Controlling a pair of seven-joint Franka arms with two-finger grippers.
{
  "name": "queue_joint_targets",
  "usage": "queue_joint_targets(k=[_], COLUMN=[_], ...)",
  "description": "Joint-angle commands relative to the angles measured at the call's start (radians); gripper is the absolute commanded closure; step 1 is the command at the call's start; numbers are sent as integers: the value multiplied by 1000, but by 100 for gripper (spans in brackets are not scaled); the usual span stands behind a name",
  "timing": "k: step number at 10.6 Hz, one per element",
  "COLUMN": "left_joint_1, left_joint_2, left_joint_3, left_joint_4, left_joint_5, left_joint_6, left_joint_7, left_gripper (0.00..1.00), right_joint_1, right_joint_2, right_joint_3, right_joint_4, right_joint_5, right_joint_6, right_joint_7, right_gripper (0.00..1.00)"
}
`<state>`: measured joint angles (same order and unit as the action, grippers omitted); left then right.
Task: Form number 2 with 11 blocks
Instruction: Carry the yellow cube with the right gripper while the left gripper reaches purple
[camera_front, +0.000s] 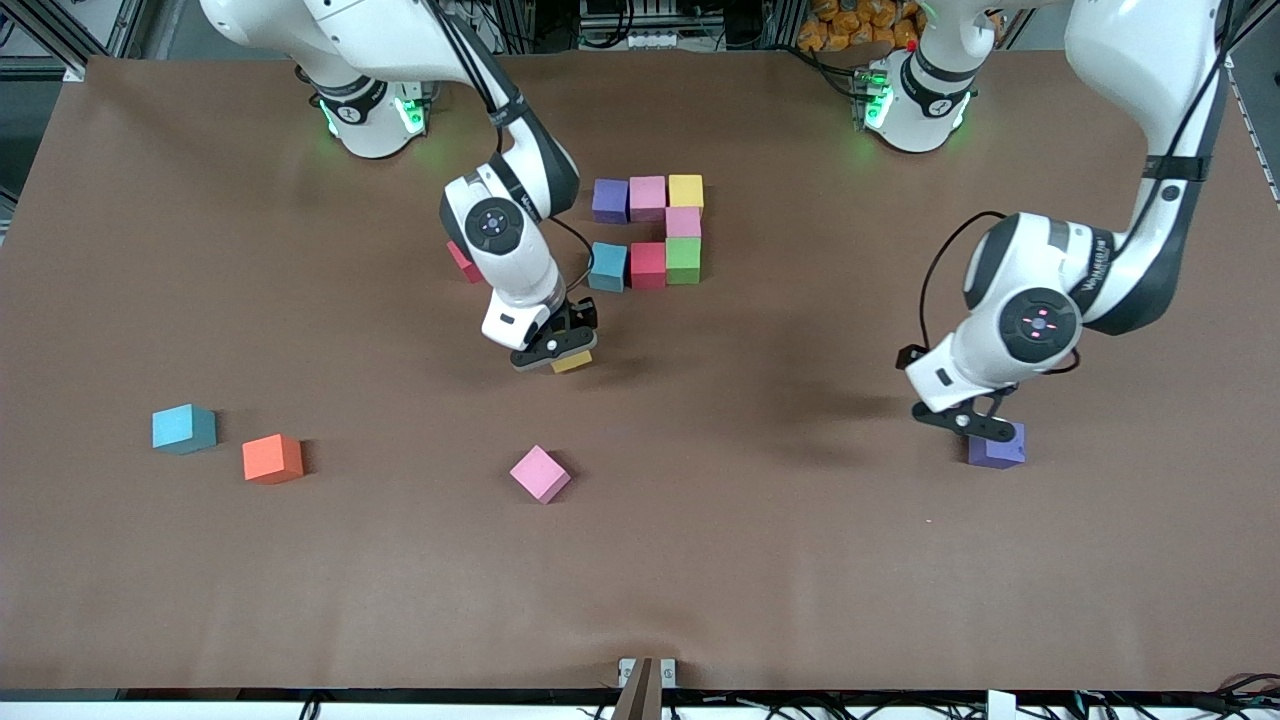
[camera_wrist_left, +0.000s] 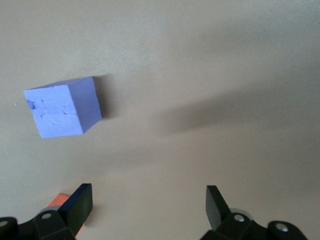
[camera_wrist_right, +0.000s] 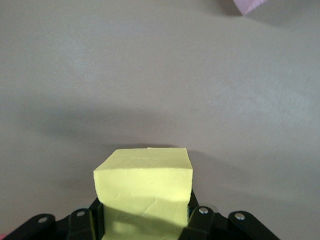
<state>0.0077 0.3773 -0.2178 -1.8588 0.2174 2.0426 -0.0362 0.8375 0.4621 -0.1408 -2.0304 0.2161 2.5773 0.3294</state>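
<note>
Nearest the front camera, a loose pink block (camera_front: 540, 474) lies on the brown table (camera_front: 700, 580), with an orange block (camera_front: 272, 459) and a light blue block (camera_front: 183, 428) toward the right arm's end. No writing is readable. Farther back, 7 joined blocks (camera_front: 655, 232) sit together. Right gripper (camera_front: 556, 352) clenches a yellow block (camera_wrist_right: 145, 192) over bare table. Left gripper (camera_wrist_left: 149, 207) hangs spread apart beside a purple block (camera_wrist_left: 62, 108).
</note>
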Motion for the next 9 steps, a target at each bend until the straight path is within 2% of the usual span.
queue_joint_targets(k=[1, 3, 9], left_joint_1=[8, 8, -6], left_joint_2=[12, 21, 60], left_joint_3=[59, 116, 181], left_joint_4=[50, 66, 110], left_joint_5=[-91, -205, -182], left_joint_6=[-1, -1, -1], left_joint_7=[45, 50, 105], left_gripper=[0, 0, 0], right_joint_1=[47, 75, 126], right_joint_2=[-20, -19, -5], right_joint_3=[-3, -3, -3], right_joint_4=[-8, -13, -14], right_joint_5=[3, 3, 3], right_joint_6=[-8, -14, -15], right_joint_7=[197, 249, 282], right_gripper=[56, 56, 55])
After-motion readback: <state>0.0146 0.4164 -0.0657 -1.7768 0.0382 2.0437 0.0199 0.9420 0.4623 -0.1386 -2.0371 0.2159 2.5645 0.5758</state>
